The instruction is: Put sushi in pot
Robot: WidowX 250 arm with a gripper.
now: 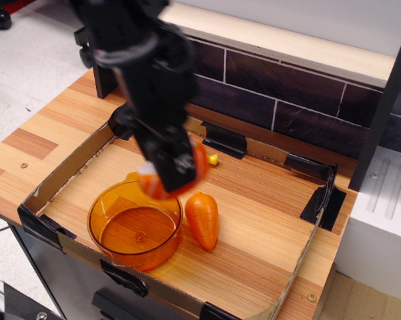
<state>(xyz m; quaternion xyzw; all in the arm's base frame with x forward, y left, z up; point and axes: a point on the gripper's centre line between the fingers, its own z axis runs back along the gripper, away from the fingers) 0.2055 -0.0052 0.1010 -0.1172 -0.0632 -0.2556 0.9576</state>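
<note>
My black gripper [168, 179] is shut on the sushi [151, 185], a white and orange wedge, blurred by motion. It holds the sushi in the air above the far right rim of the pot [135, 225]. The pot is translucent amber-orange, round, and stands empty at the front left of the cardboard tray. Most of the sushi is hidden behind the gripper's fingers.
An orange ridged carrot [203, 219] lies just right of the pot. A yellow banana [213, 159] peeks out behind the arm. The low cardboard tray wall [300, 267] rings the area. A dark tiled wall [287, 100] stands behind.
</note>
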